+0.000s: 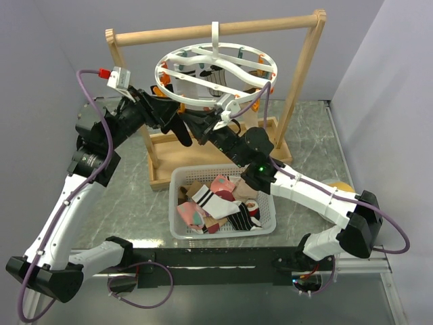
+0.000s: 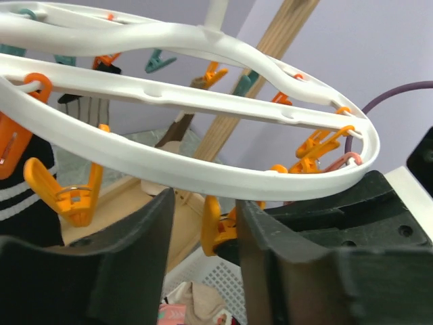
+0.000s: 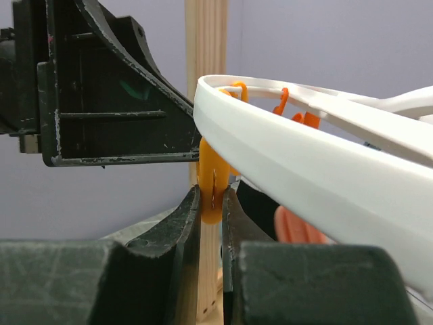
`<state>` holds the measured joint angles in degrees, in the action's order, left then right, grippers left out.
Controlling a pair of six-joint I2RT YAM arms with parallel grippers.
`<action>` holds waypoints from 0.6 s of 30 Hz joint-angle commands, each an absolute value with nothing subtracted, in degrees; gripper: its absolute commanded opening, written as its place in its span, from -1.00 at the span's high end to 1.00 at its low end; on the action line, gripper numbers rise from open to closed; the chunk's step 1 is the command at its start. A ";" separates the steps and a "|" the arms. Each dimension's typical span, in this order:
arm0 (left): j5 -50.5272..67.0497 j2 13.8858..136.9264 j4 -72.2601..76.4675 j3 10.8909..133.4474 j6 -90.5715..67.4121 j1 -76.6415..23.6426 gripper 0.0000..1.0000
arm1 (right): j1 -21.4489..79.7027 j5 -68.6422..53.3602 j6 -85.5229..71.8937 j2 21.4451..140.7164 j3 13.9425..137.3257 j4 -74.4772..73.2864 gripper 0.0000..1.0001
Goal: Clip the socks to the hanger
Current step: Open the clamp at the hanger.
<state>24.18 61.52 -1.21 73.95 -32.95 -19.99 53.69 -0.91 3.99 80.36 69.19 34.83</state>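
The white ring hanger hangs from a hook, with orange and teal pegs under it. My right gripper is shut on an orange peg under the near rim. My left gripper is open, its fingers apart on either side of that same orange peg. In the top view both grippers, left and right, meet under the ring's near-left edge. A black sock dangles there; I cannot tell what holds it. A striped sock hangs clipped. More socks lie in the basket.
The hanger hangs on a tall wooden frame with a wooden base tray. A white perforated basket stands in front of it, between the arms. A yellow object lies at the right behind my right arm.
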 commanded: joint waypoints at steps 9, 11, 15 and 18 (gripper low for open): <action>27.86 57.83 2.90 71.72 -32.08 -20.04 -0.35 | 55.28 -3.78 3.08 81.65 71.98 32.87 1.00; 28.47 57.75 2.64 71.72 -31.38 -20.04 -0.41 | 55.20 -3.52 2.81 81.48 71.72 33.22 1.00; 27.69 55.81 1.85 69.70 -29.54 -20.04 -0.44 | 55.11 -2.99 3.16 80.69 71.19 33.49 1.00; 27.77 54.76 1.15 68.56 -29.09 -19.78 -0.45 | 55.02 -2.99 3.43 80.68 71.54 33.05 1.00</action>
